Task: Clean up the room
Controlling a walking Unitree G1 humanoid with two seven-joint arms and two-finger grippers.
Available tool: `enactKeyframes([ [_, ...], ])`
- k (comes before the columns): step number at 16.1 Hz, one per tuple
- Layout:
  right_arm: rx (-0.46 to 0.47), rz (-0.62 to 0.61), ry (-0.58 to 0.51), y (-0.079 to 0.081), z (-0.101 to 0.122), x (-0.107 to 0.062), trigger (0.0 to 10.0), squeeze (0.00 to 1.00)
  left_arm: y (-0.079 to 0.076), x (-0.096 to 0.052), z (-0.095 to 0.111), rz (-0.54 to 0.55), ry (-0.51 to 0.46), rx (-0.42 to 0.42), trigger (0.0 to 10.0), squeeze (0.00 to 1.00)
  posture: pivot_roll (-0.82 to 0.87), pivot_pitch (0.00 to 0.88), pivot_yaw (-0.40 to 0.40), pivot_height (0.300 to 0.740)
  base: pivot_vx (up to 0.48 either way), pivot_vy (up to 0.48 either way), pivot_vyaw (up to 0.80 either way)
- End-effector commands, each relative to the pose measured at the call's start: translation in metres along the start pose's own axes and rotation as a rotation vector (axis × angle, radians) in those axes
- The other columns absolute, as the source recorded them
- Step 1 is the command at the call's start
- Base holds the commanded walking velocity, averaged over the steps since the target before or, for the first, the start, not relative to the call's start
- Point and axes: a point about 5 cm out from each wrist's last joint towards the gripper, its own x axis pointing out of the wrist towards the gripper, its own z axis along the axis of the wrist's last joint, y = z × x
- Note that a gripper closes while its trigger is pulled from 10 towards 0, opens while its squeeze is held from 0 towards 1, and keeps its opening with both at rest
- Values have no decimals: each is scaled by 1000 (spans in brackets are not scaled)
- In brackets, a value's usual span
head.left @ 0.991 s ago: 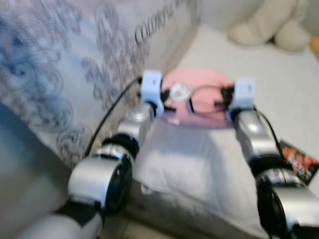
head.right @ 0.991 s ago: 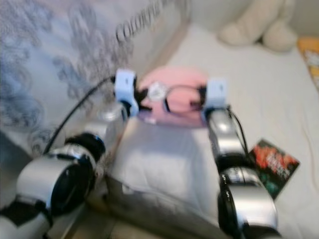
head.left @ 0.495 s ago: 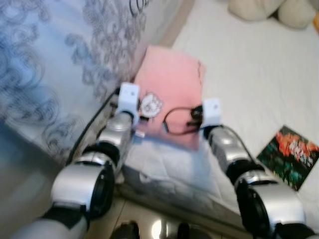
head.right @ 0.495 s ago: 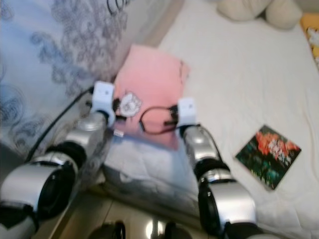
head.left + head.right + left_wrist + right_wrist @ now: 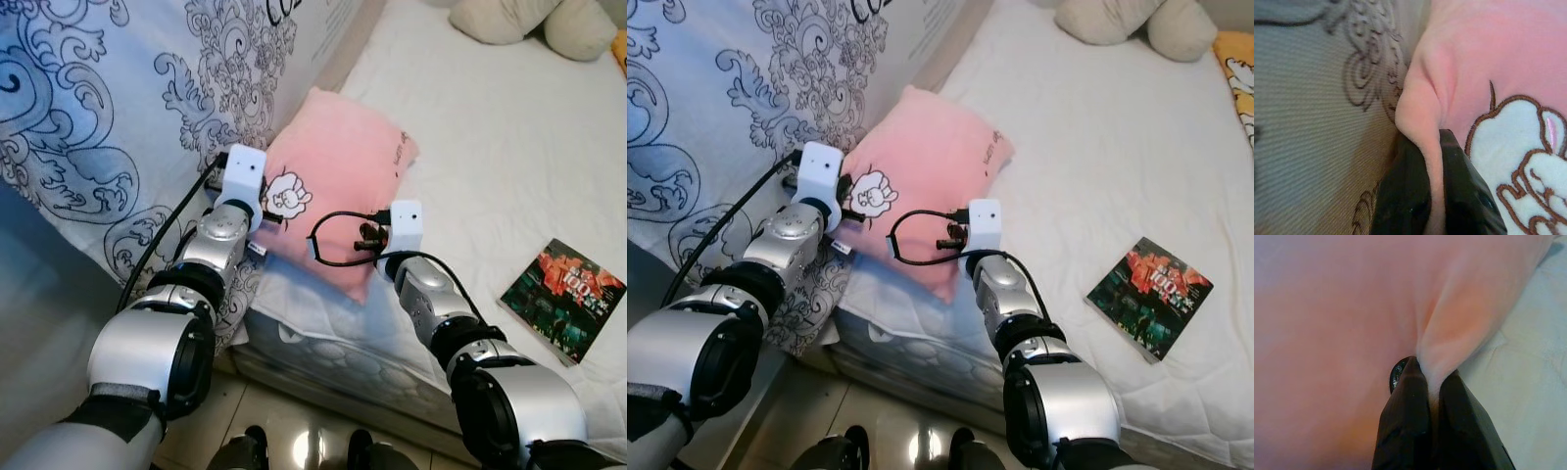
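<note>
Two end effectors pinch the pink pillow (image 5: 338, 181) at the bed's (image 5: 509, 166) near edge: left end effector (image 5: 1432, 205) and right end effector (image 5: 1434, 396), each clamped on fabric. Soft and light, it likely sags; corner folds suit gripping.

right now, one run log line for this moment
left gripper: shut on pink pillow | right gripper: shut on pink pillow | pillow on bed

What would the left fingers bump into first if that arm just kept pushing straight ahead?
The pink pillow itself. The left gripper is shut on a fold of it, so the pillow lies directly ahead. The patterned quilt sits close alongside, though depth there is hard to judge.
</note>
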Motion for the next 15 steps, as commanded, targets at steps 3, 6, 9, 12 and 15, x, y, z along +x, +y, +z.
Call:
enactKeyframes([
  [3, 9, -36, 71, -7, -14, -4, 10000, 0, 2, 1, 5, 4, -16, 13, 10000, 0, 25, 266, -58, 740, 0, 0, 0],
  [6, 23, -48, 74, -8, -14, -3, 10000, 1000, 1, 0, 3, 14, -14, 4, 10000, 1000, 31, 255, -58, 740, 0, 0, 0],
  [9, 38, -53, 66, -6, -14, -3, 10000, 1000, 10, 0, 7, 27, -31, 16, 10000, 1000, 46, 235, -50, 740, 0, 0, 0],
  [12, 16, -33, -10, 5, -9, -2, 10000, 1000, 18, -1, 8, 8, -48, 91, 10000, 1000, 83, 193, -48, 740, 0, 0, 0],
  [15, 45, -77, -68, 2, -11, -5, 10000, 1000, 21, -1, 16, 5, -92, 127, 10000, 1000, 92, 170, -39, 740, 0, 0, 0],
])
